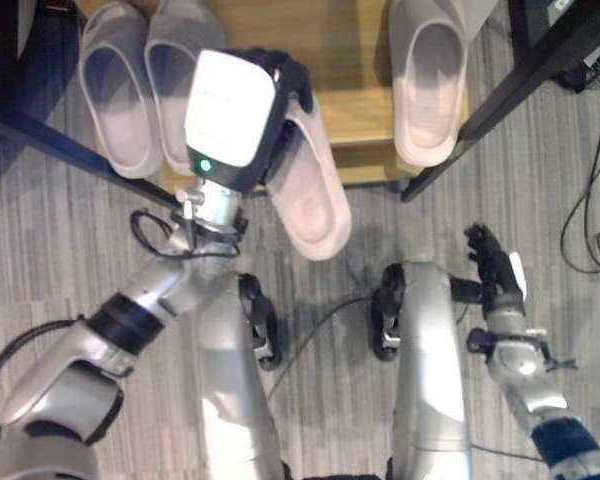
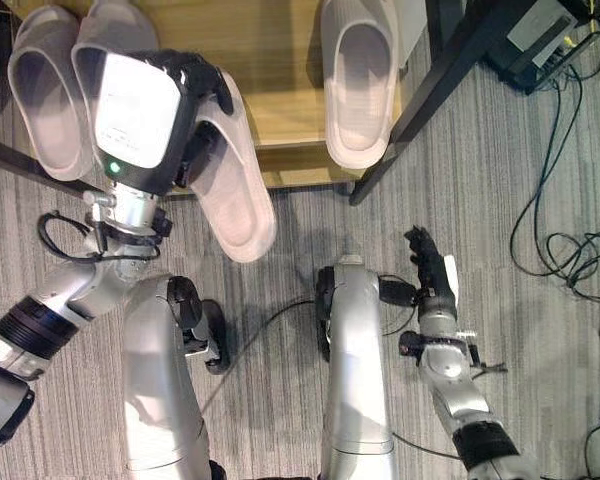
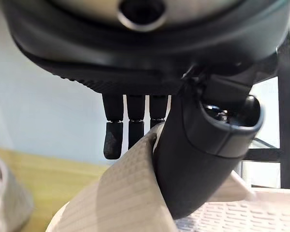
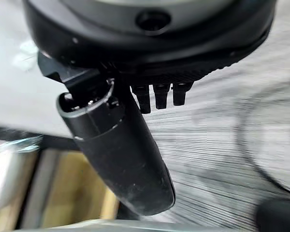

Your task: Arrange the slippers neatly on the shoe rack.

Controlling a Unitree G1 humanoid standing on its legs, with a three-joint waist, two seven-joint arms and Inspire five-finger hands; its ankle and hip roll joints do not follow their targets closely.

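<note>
On the left of the wooden rack [image 1: 360, 130], we see two pale slippers [image 1: 145, 85] lying side by side, toes away from us. Just right of them our left hand [image 1: 242, 110] holds a third slipper [image 1: 310, 185]; the left wrist view shows our thumb and fingers [image 3: 113, 137] pinching its upper band between them. This slipper sits askew, its toe end over the shelf under our hand and its heel hanging past the front edge above the carpet [image 1: 60, 260]. Further right, well apart, a fourth slipper [image 1: 428, 85] rests on the shelf with its heel slightly over the edge. Our right hand [image 1: 495, 268] hangs low on the right above the carpet, fingers straight and spread, holding nothing.

We judge these slippers to be light and made of soft foam: they should flex rather than break, and slide easily on smooth wood. The band is the handiest place to pinch, though it lets the sole swing, so we would turn and push the held slipper gently until it lies parallel with its neighbours.
</note>
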